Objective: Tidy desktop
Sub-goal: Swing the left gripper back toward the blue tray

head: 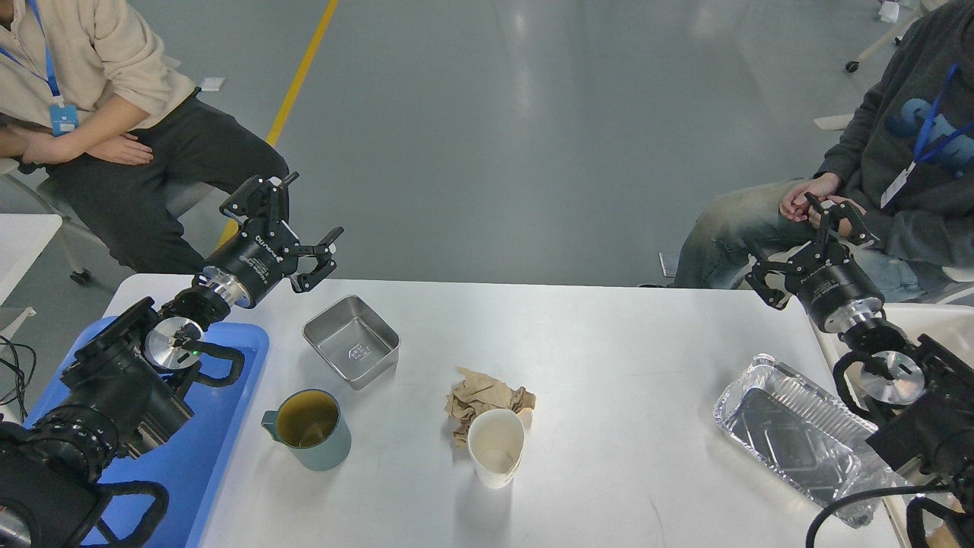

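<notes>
The white desktop (609,358) spans the view. On it lie a square metal tin (351,340), a grey-green mug (308,430) with a yellow inside, a crumpled brown paper (481,397), a white paper cup (496,446) and a foil tray (791,435). My left gripper (300,228) hangs open and empty above the table's far left edge, up and left of the metal tin. Over the far right corner my right gripper (808,243) is open too, holding nothing.
A blue plastic tray (228,426) lies at the left edge, partly under my left arm. Two people sit beyond the table, one far left (99,91), one far right (905,160). A second white surface (943,327) adjoins on the right.
</notes>
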{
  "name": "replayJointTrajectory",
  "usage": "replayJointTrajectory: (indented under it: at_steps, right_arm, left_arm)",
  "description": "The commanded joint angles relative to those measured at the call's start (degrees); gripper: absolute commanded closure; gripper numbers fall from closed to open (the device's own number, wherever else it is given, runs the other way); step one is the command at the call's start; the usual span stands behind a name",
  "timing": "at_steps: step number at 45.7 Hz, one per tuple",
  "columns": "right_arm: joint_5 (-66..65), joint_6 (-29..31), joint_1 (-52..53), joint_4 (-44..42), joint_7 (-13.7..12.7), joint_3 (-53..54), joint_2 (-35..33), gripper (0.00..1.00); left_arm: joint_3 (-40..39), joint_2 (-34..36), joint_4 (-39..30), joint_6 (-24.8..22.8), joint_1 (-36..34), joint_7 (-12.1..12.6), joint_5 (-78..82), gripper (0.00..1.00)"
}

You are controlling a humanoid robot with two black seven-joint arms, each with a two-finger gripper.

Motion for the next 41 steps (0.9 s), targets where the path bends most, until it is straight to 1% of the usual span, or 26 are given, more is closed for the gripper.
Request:
replayJointTrajectory:
  at_steps: [1, 3, 5, 7, 10, 12, 15, 17, 19, 20, 22, 24, 26, 27, 28, 30, 32, 35, 38, 41]
  right_arm:
    - [0.0, 0.0, 0.1, 0.0, 0.0, 0.0, 0.0, 0.0]
    - [0.0, 0.0, 0.1, 0.0, 0.0, 0.0, 0.0, 0.0]
    - [0.0, 0.1, 0.1, 0.0, 0.1, -0.1, 0.1, 0.0]
    - [-0.1, 0.1, 0.1, 0.0, 0.0, -0.1, 0.0, 0.0]
    - [-0.2, 0.2, 0.0, 0.0, 0.0, -0.2, 0.0, 0.0]
    - [-0.6, 0.2, -0.2, 0.0, 0.0, -0.2, 0.0, 0.0]
    - [-0.7, 0.2, -0.3, 0.0, 0.1, -0.2, 0.1, 0.0]
    - [-0.8, 0.2, -0.3, 0.0, 0.0, -0.2, 0.1, 0.0]
    - [-0.8, 0.2, -0.3, 0.0, 0.1, -0.2, 0.1, 0.0]
    - [-0.8, 0.2, -0.3, 0.0, 0.1, -0.2, 0.0, 0.0]
    - [-0.8, 0.2, -0.3, 0.0, 0.1, -0.2, 0.1, 0.0]
    - [-0.8, 0.2, -0.3, 0.0, 0.1, -0.2, 0.1, 0.0]
    - [-0.8, 0.2, -0.3, 0.0, 0.1, -0.2, 0.2, 0.0]
    - [-0.8, 0.2, -0.3, 0.0, 0.1, -0.2, 0.2, 0.0]
    - [-0.8, 0.2, -0.3, 0.0, 0.1, -0.2, 0.3, 0.0]
    - [-0.8, 0.2, -0.3, 0.0, 0.1, -0.2, 0.3, 0.0]
    - [-0.8, 0.2, -0.3, 0.0, 0.1, -0.2, 0.4, 0.0]
    - [-0.8, 0.2, -0.3, 0.0, 0.1, -0.3, 0.3, 0.0]
    - [-0.8, 0.2, -0.3, 0.0, 0.1, -0.3, 0.1, 0.0]
    - [-0.8, 0.3, 0.0, 0.1, 0.1, -0.3, 0.2, 0.0]
  left_arm:
    - [0.1, -0.4, 0.0, 0.7, 0.2, 0.0, 0.3, 0.03]
    - [0.0, -0.4, -0.1, 0.9, 0.1, -0.1, 0.4, 0.03]
    - [-0.1, 0.0, -0.1, 0.8, -0.2, 0.7, 0.3, 0.03]
    - [0.1, 0.2, 0.0, 0.8, -1.0, 0.9, 0.2, 0.03]
    - [0.5, 0.3, 0.6, 2.3, -2.4, 1.6, 0.7, 0.03]
    - [1.0, 0.8, 0.7, 4.8, -3.3, 3.3, 0.9, 0.03]
    - [0.1, 1.0, 0.8, 9.5, -4.5, 7.0, -0.3, 0.03]
    - [0.0, 1.4, 0.9, 12.8, -5.2, 8.1, -0.4, 0.03]
    - [0.0, 1.3, 0.8, 14.8, -5.8, 8.3, -0.3, 0.03]
    - [0.1, 1.0, 0.7, 15.0, -6.0, 8.4, -0.3, 0.03]
    - [0.7, 0.9, 0.2, 13.7, -6.0, 9.0, -0.3, 0.03]
    - [1.1, 0.4, -0.2, 10.2, -5.5, 9.5, 0.1, 0.03]
    - [2.1, -0.3, -1.4, 6.7, -5.3, 10.8, 0.3, 0.03]
    - [2.9, -0.5, -2.6, 5.2, -5.2, 11.5, 0.3, 0.03]
    - [3.7, 0.0, -3.9, 4.8, -4.9, 12.3, 0.4, 0.03]
    - [5.4, 1.6, -7.2, 5.3, -4.1, 13.9, 0.4, 0.03]
    - [6.9, 5.1, -11.4, 6.3, -3.3, 15.6, 0.5, 0.03]
    - [9.7, 11.3, -20.0, 7.3, -2.5, 17.5, 0.6, 0.03]
    - [13.6, 18.1, -28.4, 8.4, -2.3, 18.2, 1.1, 0.03]
    - [17.1, 24.8, -36.4, 10.4, -2.2, 18.3, 1.7, 0.03]
